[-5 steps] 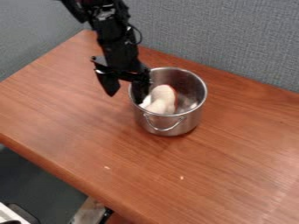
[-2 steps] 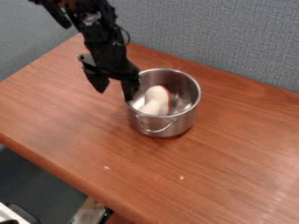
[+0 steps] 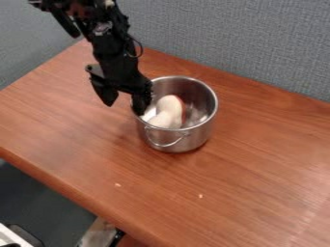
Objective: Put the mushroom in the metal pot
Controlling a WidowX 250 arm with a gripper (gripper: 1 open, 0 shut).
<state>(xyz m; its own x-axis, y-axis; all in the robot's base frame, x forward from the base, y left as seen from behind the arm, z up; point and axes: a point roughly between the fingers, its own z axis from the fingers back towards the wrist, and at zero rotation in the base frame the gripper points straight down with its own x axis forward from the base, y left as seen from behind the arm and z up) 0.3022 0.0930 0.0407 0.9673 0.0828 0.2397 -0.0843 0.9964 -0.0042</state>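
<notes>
The metal pot (image 3: 180,135) stands on the wooden table, a little left of its middle. Inside it lies the mushroom (image 3: 168,106), its pale cream body showing against the left inner wall. My gripper (image 3: 122,95) hangs at the pot's left rim, black and pointing down, jaws open. Its right finger (image 3: 139,97) is at or just over the rim, close to the mushroom, and the left one is outside the pot. Nothing is held between them.
The brown wooden table (image 3: 258,183) runs from the grey wall (image 3: 245,39) at the back to its front edge at the lower left. Dark floor shows beyond that edge.
The gripper has shifted left and slightly down, staying open. The pot with the mushroom in it has slid a little to the left along with it.
</notes>
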